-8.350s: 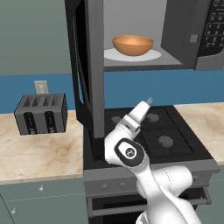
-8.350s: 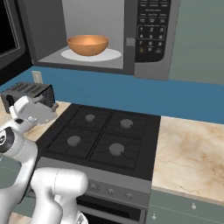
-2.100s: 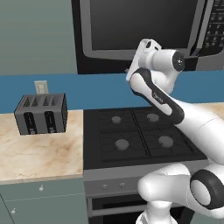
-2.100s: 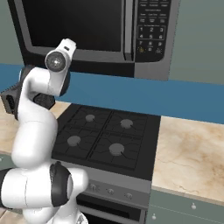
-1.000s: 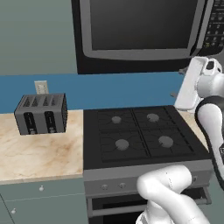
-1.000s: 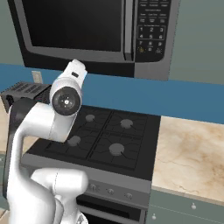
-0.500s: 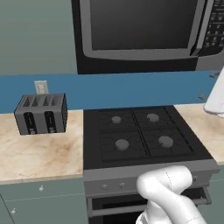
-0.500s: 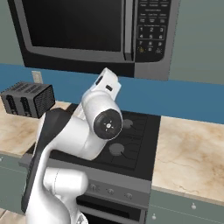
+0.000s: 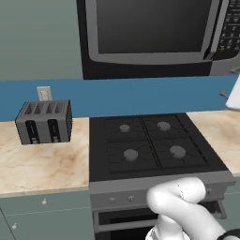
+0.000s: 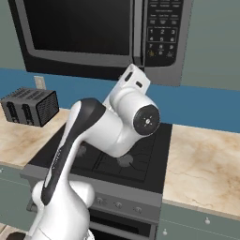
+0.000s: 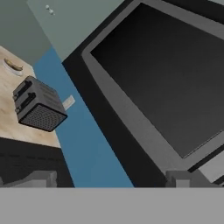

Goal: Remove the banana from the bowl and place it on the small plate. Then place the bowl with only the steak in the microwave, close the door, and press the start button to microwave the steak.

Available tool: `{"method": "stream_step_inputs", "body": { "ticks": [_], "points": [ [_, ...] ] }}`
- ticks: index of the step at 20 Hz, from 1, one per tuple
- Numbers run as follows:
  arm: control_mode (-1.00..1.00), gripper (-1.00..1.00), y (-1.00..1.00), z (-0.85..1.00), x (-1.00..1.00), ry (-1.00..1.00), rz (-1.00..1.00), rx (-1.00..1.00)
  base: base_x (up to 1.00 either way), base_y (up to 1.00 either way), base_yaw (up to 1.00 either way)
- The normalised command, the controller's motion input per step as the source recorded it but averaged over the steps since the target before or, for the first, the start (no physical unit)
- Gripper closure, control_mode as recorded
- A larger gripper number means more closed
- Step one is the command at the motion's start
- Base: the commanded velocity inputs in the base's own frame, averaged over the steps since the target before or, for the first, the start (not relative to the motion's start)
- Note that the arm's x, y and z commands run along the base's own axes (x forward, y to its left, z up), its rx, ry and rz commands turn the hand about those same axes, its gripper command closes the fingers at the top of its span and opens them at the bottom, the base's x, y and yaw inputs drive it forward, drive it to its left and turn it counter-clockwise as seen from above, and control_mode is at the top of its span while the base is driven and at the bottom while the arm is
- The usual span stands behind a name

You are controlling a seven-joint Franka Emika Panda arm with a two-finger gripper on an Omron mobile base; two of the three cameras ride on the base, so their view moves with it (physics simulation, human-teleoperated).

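The microwave hangs above the stove with its door shut; the dark glass hides the bowl and the steak. In the hand view the door runs tilted across the frame, close ahead of my gripper. Its two fingertips stand far apart, open, with nothing between them. Far off on the counter in that view lies the small plate with the banana on it. The button panel sits at the microwave's right, above my arm's white wrist.
A slotted toaster stands on the marble counter left of the black four-burner stove. My arm's big elbow arches over the stove in the right base view. More counter lies right of the stove.
The microwave door, open earlier with the bowl on the turntable, is now shut. Over the last second my arm has swung right, to the left base view's right edge.
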Motion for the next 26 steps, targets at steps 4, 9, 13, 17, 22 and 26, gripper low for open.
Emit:
{"method": "stream_step_inputs", "body": {
  "ticks": [4,9,13,17,22,26],
  "points": [
    [-1.00,-1.00,-0.39,0.11,0.28,0.00,0.00,0.00,0.00,0.00,0.00],
    [-1.00,-1.00,-0.34,0.12,0.38,0.00,-0.01,0.00,0.00,0.00,0.00],
    [-1.00,-1.00,-0.37,0.09,0.38,0.00,-0.01,0.00,0.00,0.00,0.00],
    [-1.00,-1.00,-0.36,0.08,0.35,0.00,0.00,0.00,0.00,0.00,0.00],
    [-1.00,-1.00,-0.32,0.04,0.33,0.00,0.00,0.00,0.00,0.00,0.00],
    [-1.00,-1.00,-0.31,0.01,0.33,0.00,0.00,0.00,0.00,0.00,0.00]
  ]
}}
